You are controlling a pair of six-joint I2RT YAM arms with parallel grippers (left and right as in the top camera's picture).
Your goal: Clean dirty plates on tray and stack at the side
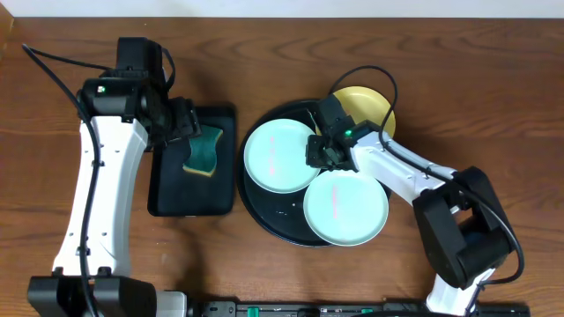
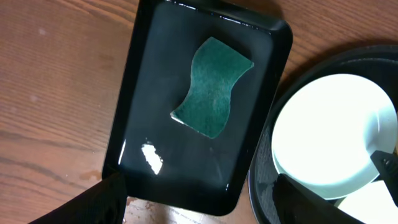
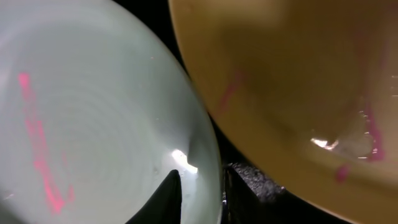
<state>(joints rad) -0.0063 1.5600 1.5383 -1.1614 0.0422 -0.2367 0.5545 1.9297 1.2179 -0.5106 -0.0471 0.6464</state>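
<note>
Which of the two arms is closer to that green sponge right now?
Left. The left gripper hovers right by the sponge, over the rectangular tray; the right gripper is away at the round tray, at a mint plate rim.

There are three small round plates: a first mint-blue plate, a second mint-blue plate and one yellow plate. There are two black trays: one round tray and one rectangular tray. There is one green sponge. Two robot arms, a left arm and a right arm, carry one tool each: a left tool and a right tool. One wooden surface carries everything.
</note>
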